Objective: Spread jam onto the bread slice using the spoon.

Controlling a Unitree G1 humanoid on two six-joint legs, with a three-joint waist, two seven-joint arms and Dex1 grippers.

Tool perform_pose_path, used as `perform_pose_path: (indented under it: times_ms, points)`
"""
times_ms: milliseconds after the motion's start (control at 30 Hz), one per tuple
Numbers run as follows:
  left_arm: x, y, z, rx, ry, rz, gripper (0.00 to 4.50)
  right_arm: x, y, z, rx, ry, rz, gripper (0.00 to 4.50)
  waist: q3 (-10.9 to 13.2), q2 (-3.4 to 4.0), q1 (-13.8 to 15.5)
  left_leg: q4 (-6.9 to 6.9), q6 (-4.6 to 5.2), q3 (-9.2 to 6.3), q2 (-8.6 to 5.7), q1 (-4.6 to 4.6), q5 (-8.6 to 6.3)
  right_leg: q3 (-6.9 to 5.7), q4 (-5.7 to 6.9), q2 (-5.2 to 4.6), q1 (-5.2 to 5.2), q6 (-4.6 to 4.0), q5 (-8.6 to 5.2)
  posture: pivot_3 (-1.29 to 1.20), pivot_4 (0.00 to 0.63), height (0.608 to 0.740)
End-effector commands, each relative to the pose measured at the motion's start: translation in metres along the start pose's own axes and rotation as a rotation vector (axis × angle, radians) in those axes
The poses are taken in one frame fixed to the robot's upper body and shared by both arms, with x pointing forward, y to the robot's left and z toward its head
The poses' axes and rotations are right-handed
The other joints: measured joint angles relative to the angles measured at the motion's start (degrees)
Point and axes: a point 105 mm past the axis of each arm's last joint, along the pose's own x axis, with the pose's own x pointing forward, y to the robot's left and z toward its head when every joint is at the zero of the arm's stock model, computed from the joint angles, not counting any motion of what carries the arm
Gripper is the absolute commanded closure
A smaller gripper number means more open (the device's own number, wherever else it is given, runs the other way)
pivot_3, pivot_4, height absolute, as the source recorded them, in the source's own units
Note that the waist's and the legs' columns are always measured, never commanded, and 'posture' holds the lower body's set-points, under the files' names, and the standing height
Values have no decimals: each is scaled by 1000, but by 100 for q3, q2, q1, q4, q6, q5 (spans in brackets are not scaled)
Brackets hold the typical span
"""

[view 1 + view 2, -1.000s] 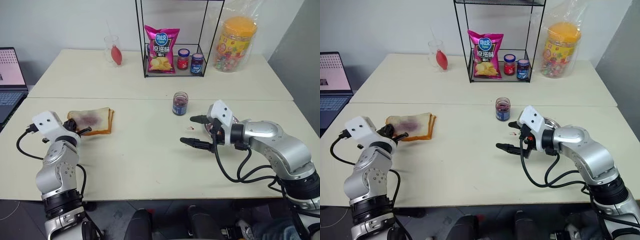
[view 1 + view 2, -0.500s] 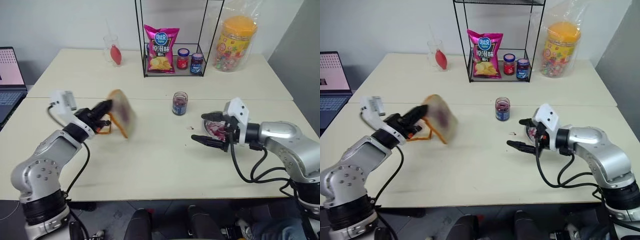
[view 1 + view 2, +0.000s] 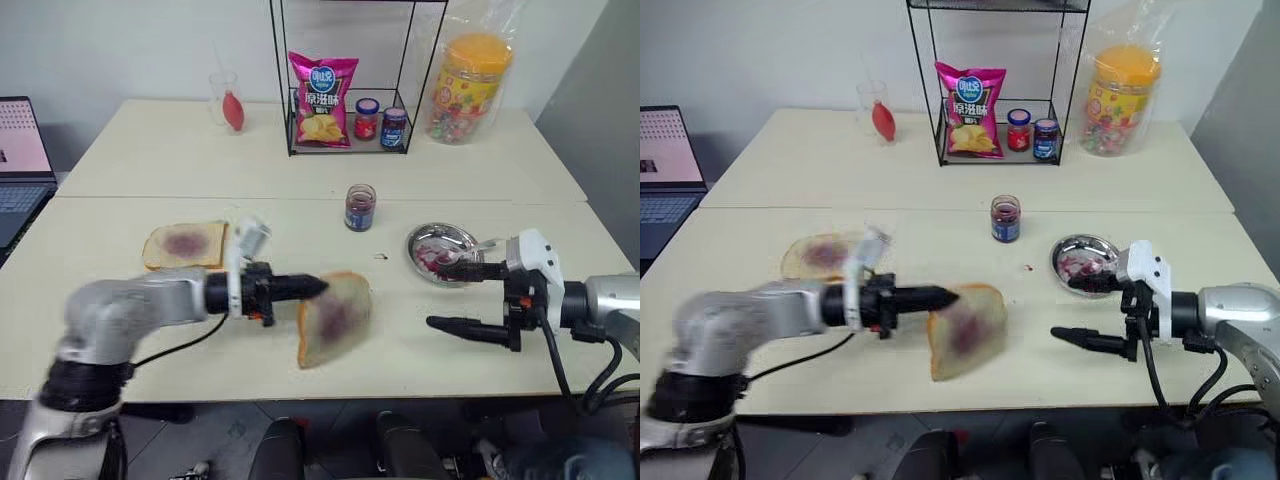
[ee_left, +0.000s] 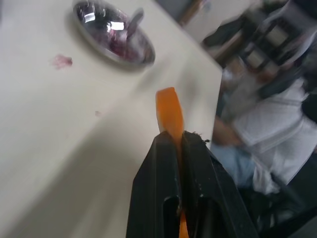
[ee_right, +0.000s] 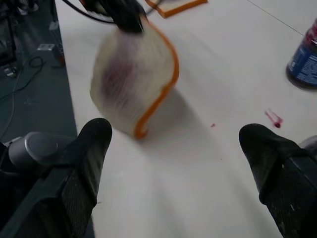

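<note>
The bread slice lies flat at the table's left, a purple-red jam patch in its middle. My left gripper is shut on the crust of a second slice, which bears a fainter purple smear and hangs on edge over the table's centre. That orange crust shows between the shut fingers. The spoon rests in the round steel dish, which is smeared with jam. The clear jam jar stands behind the centre. My right gripper is open in front of the dish, holding nothing.
A wire rack at the back holds a chips bag and two lidded jars. Near it stand a candy tub and a glass cup. A laptop sits at far left. Jam drops mark the table.
My left gripper lifted the upper slice off the stack and swung it right to the table's centre, uncovering the slice beneath. The open right gripper drew back to the right.
</note>
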Motion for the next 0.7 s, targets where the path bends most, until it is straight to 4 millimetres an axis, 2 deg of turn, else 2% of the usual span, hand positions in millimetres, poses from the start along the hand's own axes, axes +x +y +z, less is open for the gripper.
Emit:
perform_pose_path:
  times_ms: [33,200,233,400,533,667,700]
  points:
    - [12,30,15,275,56,36,4473,2,11,7,-15,-23,3,0,3,-5,9,0,0,-1,1,-2,0,-2,0,0,-1,0,0,0,150,740]
    - [22,66,33,426,40,127,4473,4,10,4,-32,-17,-54,0,2,-3,13,-2,2,-1,0,-15,-1,-2,-17,0,-4,6,3,0,150,740]
    - [24,71,38,439,22,145,4473,5,10,4,-35,-17,-60,0,1,-1,6,-4,3,-2,1,-24,-2,-3,-34,0,-4,39,22,0,150,740]
    - [28,73,39,446,18,120,4473,6,13,1,-33,-6,-63,0,1,-2,12,2,4,-10,1,-88,-2,-10,-61,-1,-43,63,37,0,150,740]
    - [30,78,35,453,16,140,4473,8,15,0,-37,-5,-61,0,1,-1,21,1,4,-21,1,-91,-2,-23,-57,-1,-46,48,45,0,150,740]
    - [28,80,41,487,-13,177,4473,7,15,-4,-36,-5,-62,0,1,-1,21,8,5,-25,1,-90,-2,-26,-54,-1,-41,69,40,0,150,740]
    - [27,83,44,488,-21,197,4247,7,15,-5,-36,-5,-62,0,1,-1,21,9,4,-25,1,-88,-2,-26,-54,-1,-39,71,42,0,150,740]
